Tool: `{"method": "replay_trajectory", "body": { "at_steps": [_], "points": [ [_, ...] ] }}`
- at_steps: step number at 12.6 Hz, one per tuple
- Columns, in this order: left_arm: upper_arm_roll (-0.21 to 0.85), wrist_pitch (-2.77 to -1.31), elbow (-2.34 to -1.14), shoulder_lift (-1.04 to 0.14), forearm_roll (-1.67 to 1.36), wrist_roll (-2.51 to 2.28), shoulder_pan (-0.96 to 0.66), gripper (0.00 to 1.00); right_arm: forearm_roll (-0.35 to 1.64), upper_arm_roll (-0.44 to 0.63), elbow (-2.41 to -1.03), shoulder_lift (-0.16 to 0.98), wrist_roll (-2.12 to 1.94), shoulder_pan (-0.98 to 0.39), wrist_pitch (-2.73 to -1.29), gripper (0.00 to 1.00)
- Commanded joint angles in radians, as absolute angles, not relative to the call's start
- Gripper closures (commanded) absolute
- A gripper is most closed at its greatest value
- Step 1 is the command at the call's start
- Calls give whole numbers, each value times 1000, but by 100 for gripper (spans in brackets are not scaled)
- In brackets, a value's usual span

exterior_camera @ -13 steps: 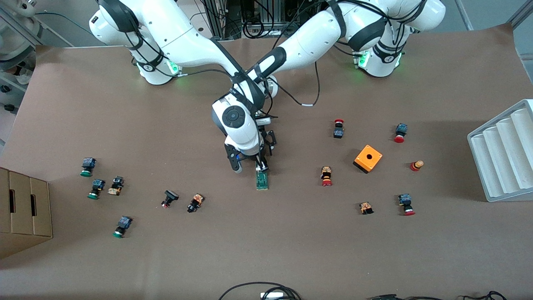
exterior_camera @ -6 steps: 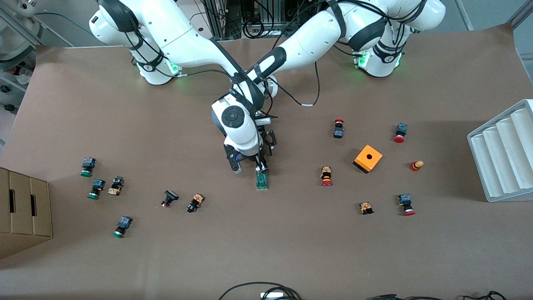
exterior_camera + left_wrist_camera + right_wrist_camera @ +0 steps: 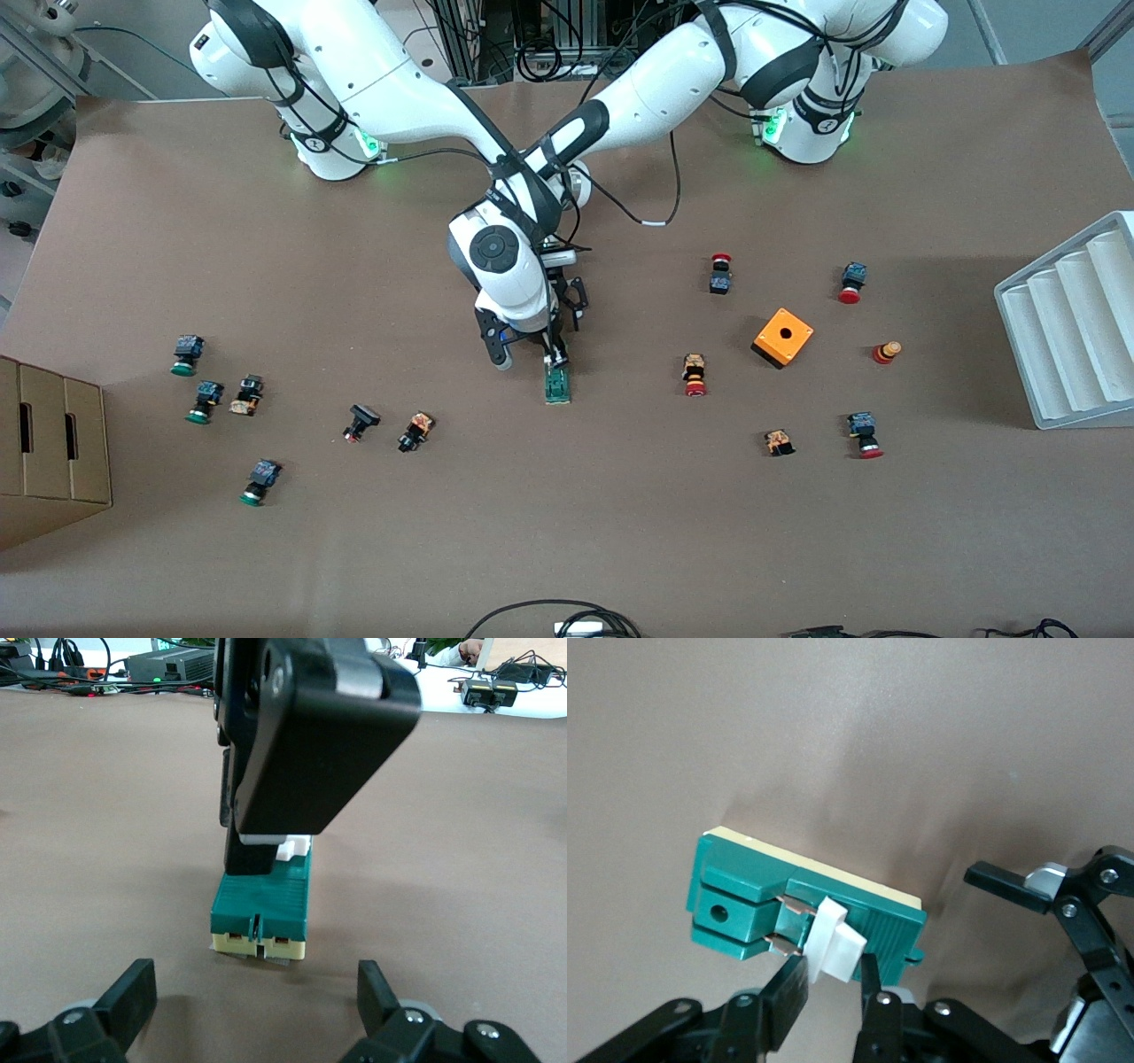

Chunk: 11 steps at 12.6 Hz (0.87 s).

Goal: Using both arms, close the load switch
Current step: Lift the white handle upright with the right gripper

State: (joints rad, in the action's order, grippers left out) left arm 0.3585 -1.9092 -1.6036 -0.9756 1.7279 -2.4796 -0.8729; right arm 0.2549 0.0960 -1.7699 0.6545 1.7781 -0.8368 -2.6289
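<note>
Near the middle of the brown table (image 3: 620,532), the load switch (image 3: 557,386) lies flat, its long axis running from the robots' bases toward the front camera. It is a slim green bar on a cream base. Its white sliding block (image 3: 833,939) sits toward the end that is farther from the front camera.

The right gripper (image 3: 556,356) points straight down over that end. In the right wrist view its two black fingers (image 3: 787,990) stand close together, one on each side of the white block. They appear to pinch it, with the block's tip between the pads. The green body stretches away from the claw toward the front camera and stays on the table.

The left gripper (image 3: 574,306) is low, just beside the right one and over the table a little farther from the front camera than the switch. Its fingers (image 3: 128,992) are spread wide and hold nothing. In the left wrist view the switch's cream end faces the gap between them, a little apart from both tips. The right gripper's black finger block rises above the switch in that view.

An orange box with a hole (image 3: 783,337) stands well apart from the switch, toward the left arm's end of the table. Small red-capped push buttons (image 3: 695,375) are scattered around it. Green-capped push buttons (image 3: 186,354) lie toward the right arm's end, near a cardboard box (image 3: 53,443). A pale ribbed tray (image 3: 1072,328) rests at the table's edge at the left arm's end.
</note>
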Motion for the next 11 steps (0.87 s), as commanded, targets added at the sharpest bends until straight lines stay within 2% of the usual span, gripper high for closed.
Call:
{"method": "replay_trajectory", "body": {
  "at_steps": [1,11],
  "points": [
    [345,-1901,-1572,-999,1743,-2497,-890,0,230,118,-1787,647,1779,-839,-2634,68],
    [345,-1901,-1572,-999,1743,-2497,-890,0,238,132,-1759,647,1782,-833,-2611,68]
  ]
}}
